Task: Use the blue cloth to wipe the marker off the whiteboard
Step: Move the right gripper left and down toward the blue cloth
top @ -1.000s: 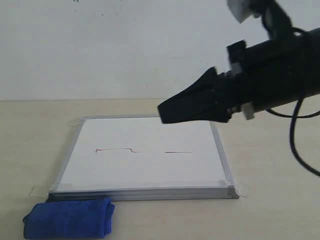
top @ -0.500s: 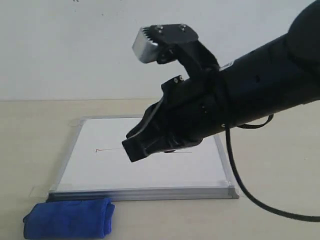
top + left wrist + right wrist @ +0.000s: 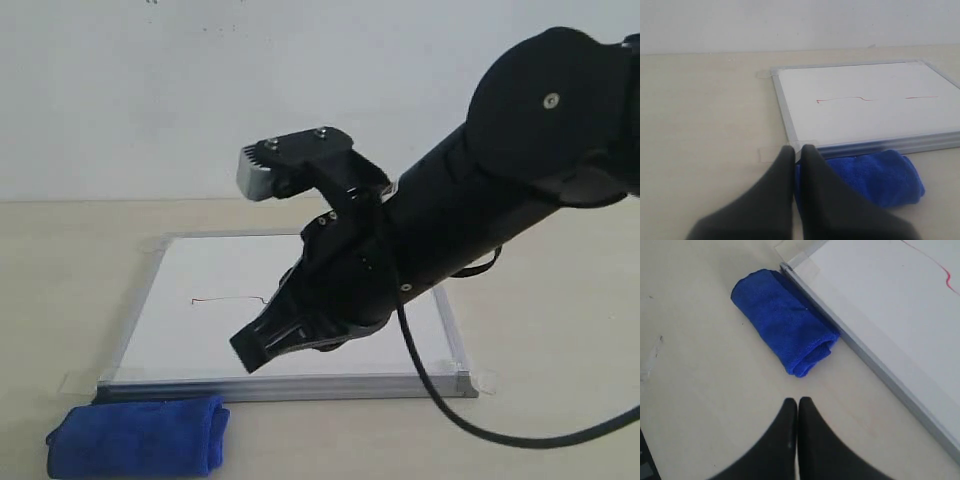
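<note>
The whiteboard [image 3: 200,335] lies flat on the beige table [image 3: 60,260], with bare tabletop open most of the way round its silver-grey frame. Clear tape tabs [image 3: 80,382] hold its corners. The blue cloth [image 3: 137,436] is a rolled bundle on the table just beside the board's front edge, at the corner on the left arm's side. It touches the frame. The table around the cloth's other sides is open.

The marker [image 3: 228,301] runs across the middle of the board. The stepped stroke shows, while the arm hides most of the other one.

The right arm reaches across the board from its own side, sloping down toward the cloth's corner. The right gripper [image 3: 250,352] hangs above the board's front part, well apart from the cloth, with its fingers pressed together and holding nothing. Its wrist view shows the cloth [image 3: 785,322] ahead of the closed tips [image 3: 798,402].

The left gripper [image 3: 797,150] is also pressed shut and empty, and it sits near the cloth [image 3: 875,175]. A black cable [image 3: 500,435] loops below the right arm.
</note>
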{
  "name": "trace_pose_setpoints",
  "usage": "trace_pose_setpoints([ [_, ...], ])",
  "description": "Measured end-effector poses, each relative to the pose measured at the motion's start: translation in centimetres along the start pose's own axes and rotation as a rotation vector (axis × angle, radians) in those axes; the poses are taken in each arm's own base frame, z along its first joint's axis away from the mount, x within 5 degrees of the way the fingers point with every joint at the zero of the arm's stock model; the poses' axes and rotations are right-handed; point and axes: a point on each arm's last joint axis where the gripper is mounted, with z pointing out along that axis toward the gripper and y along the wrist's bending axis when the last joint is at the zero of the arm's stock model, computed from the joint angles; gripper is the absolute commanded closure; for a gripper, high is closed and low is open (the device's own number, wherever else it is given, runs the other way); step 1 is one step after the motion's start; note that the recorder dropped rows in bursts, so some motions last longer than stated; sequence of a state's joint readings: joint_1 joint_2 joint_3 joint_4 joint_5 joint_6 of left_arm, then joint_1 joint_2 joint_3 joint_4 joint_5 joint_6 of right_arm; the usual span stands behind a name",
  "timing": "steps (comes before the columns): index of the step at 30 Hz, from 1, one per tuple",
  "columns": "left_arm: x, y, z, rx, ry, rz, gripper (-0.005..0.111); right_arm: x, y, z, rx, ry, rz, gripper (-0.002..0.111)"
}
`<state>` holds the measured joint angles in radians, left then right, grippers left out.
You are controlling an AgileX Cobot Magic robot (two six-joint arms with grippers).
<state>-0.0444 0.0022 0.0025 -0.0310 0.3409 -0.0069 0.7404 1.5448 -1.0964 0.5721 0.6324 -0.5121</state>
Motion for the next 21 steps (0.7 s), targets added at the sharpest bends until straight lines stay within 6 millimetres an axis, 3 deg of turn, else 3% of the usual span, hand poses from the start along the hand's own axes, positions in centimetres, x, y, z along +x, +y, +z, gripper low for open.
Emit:
trace_pose_setpoints([
  [6, 0.0, 0.0, 0.0, 0.0, 0.0, 0.0, 0.103, -0.1, 2.7, 0.8, -0.034, -0.017, -0.101, 0.109],
  [12, 0.0, 0.0, 0.0, 0.0, 0.0, 0.0, 0.103, 0.1, 3.0, 1.4, -0.038, 0.011, -0.121, 0.106],
  [17, 0.0, 0.0, 0.0, 0.0, 0.0, 0.0, 0.103, 1.5, 2.4, 4.5, -0.043, 0.155, -0.14, 0.089],
  [21, 0.0, 0.0, 0.0, 0.0, 0.0, 0.0, 0.103, 2.3, 2.0, 7.1, -0.026, 0.221, -0.167, 0.069],
])
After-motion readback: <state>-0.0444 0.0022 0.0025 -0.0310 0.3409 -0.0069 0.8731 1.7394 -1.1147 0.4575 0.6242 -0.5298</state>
